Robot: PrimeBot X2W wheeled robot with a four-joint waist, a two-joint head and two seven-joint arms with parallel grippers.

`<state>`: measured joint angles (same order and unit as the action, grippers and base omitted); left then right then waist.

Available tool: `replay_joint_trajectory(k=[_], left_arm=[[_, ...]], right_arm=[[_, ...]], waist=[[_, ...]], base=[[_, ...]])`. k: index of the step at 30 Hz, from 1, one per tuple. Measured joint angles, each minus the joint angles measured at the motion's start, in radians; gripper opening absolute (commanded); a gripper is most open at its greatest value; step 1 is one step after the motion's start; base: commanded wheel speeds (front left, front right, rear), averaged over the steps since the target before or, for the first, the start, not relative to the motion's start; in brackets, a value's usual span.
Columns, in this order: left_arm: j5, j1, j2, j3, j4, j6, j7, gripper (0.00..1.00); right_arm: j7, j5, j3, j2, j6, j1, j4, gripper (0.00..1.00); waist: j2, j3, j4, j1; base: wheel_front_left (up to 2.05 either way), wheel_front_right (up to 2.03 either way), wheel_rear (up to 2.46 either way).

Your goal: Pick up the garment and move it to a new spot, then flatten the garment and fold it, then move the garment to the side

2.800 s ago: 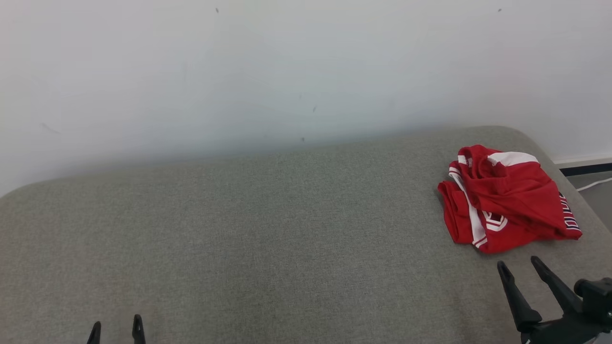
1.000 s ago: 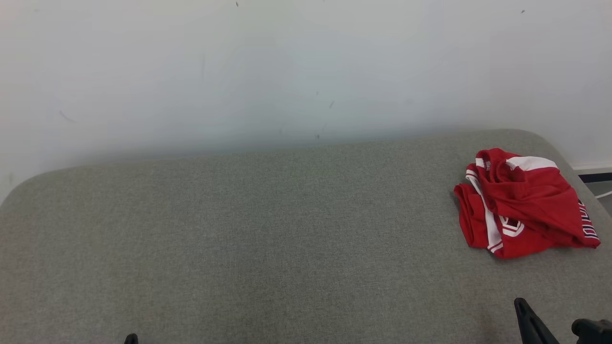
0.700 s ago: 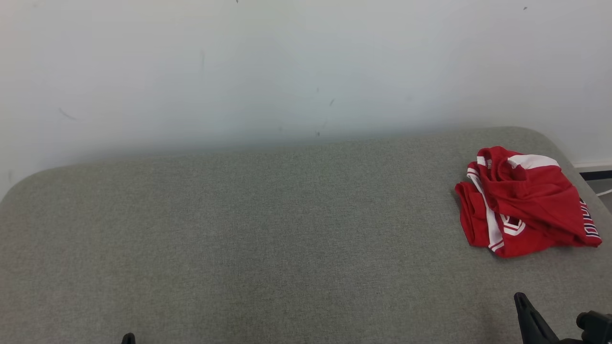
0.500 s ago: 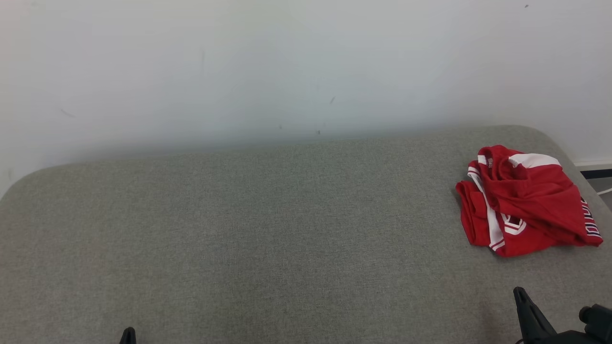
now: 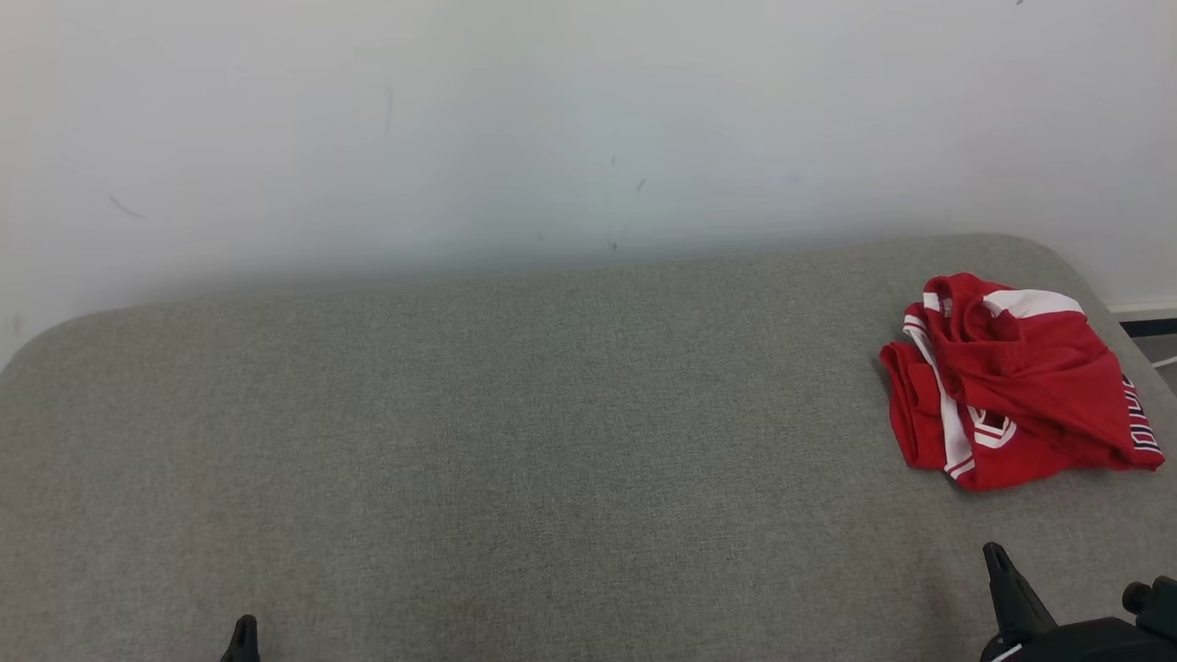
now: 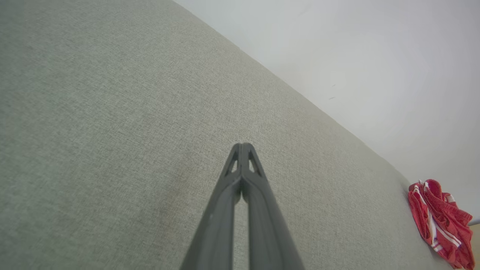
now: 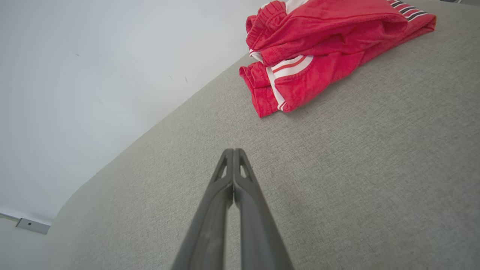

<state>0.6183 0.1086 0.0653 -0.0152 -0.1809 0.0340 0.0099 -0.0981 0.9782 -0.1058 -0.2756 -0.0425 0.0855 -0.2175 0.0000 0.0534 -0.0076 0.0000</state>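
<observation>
On the grey cushion [image 5: 515, 441], at its far right end, the red garment [image 5: 1011, 377] lies bundled where it was. Our right gripper [image 7: 233, 150] has drawn back from it and pinched closed, empty; our left gripper [image 6: 243, 144] is likewise closed on nothing. We judge the set-aside finished. We see no container; the garment lies loose.

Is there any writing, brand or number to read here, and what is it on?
Nothing reads clearly.
The white print on the garment: folded over, unreadable.
The striped marks at its edge: perhaps letters, too creased to read.
The cushion and wall: no writing.
</observation>
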Motion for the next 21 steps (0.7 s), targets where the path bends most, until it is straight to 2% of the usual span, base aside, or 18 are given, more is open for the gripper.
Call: replay_joint_trajectory(k=[21], left_arm=[[0.336, -0.062, -0.005, 0.035, -0.035, -0.053, 0.035, 0.0]], right_arm=[[0.072, 0.21, 0.081, 0.076, 0.053, -0.062, -0.022, 0.0]], waist=[[0.0, -0.019, 0.003, 0.0001]], base=[[0.0, 0.0, 0.0]])
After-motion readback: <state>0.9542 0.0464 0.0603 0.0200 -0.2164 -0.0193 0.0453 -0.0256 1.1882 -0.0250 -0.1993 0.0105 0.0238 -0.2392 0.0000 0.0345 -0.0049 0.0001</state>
